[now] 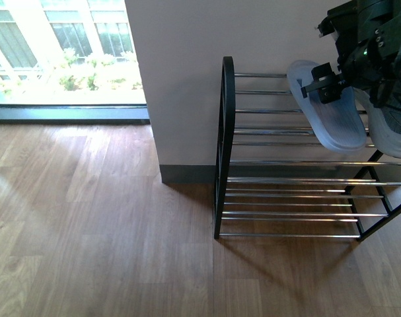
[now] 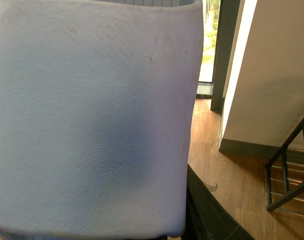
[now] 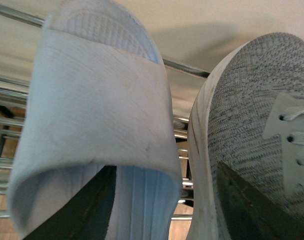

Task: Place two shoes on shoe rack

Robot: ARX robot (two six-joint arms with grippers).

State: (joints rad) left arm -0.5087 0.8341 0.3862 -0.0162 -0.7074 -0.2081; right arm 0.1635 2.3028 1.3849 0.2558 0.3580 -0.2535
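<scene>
In the front view my right gripper [image 1: 326,84] is opening on a pale blue slide sandal [image 1: 322,109], laid sole-outward over the top bars of the black shoe rack [image 1: 225,145]. A grey knit sneaker [image 1: 388,129] with a white sole is just right of the sandal. Another sandal's strap [image 2: 91,115] fills the left wrist view. In the right wrist view the sandal [image 3: 96,115] and the sneaker [image 3: 252,135] hang side by side, close together, in front of the chrome bars [image 3: 184,67].
The rack stands against a white wall [image 1: 187,66] with a grey skirting board [image 1: 187,173]. A wooden floor [image 1: 88,231] spreads to the left and front. A bright window [image 1: 61,46] is at the far left. The rack's lower tiers [image 1: 286,205] hold nothing.
</scene>
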